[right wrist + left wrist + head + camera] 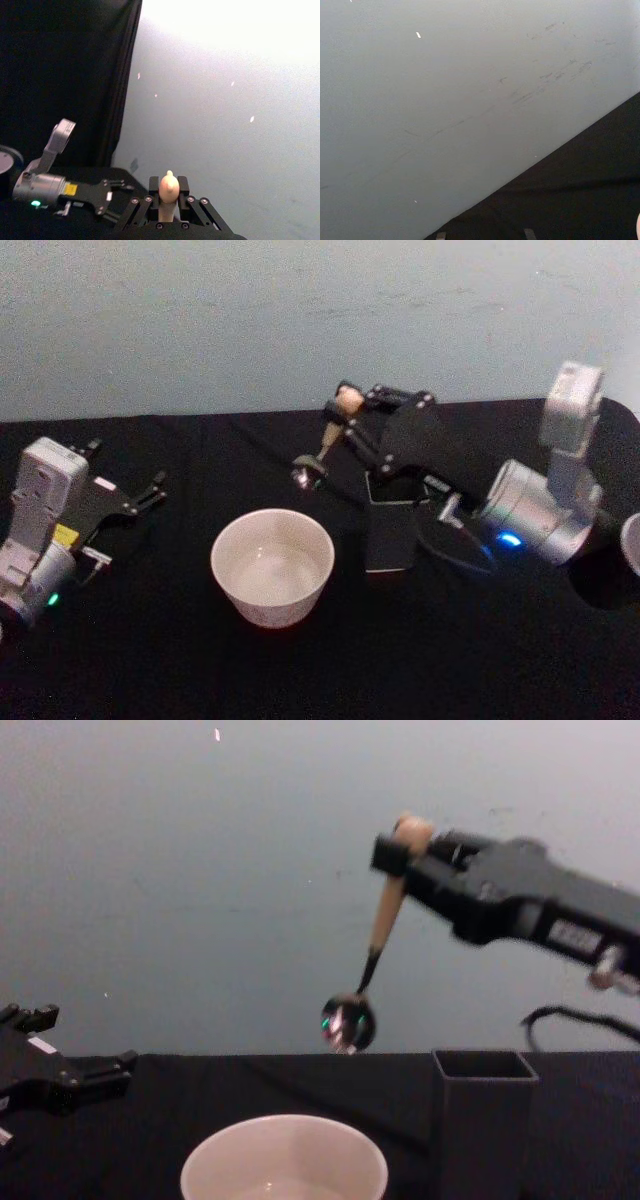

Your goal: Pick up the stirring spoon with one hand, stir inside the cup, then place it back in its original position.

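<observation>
My right gripper (392,853) is shut on the beige handle of the stirring spoon (378,930), near its top. The spoon hangs in the air, tilted, with its shiny round bowl (307,475) lowest, above and behind the cream-white cup (272,565). The cup stands on the black table, centre front. The dark grey square holder (392,528) stands just right of the cup and under the right arm; the chest view shows the holder (483,1120) with an open top. In the right wrist view the spoon's beige tip (168,186) sits between the fingers. My left gripper (150,491) rests parked at the left.
A pale wall rises right behind the black table (150,660). A white rounded object (632,543) sits at the right edge. A dark cable (575,1017) runs behind the holder.
</observation>
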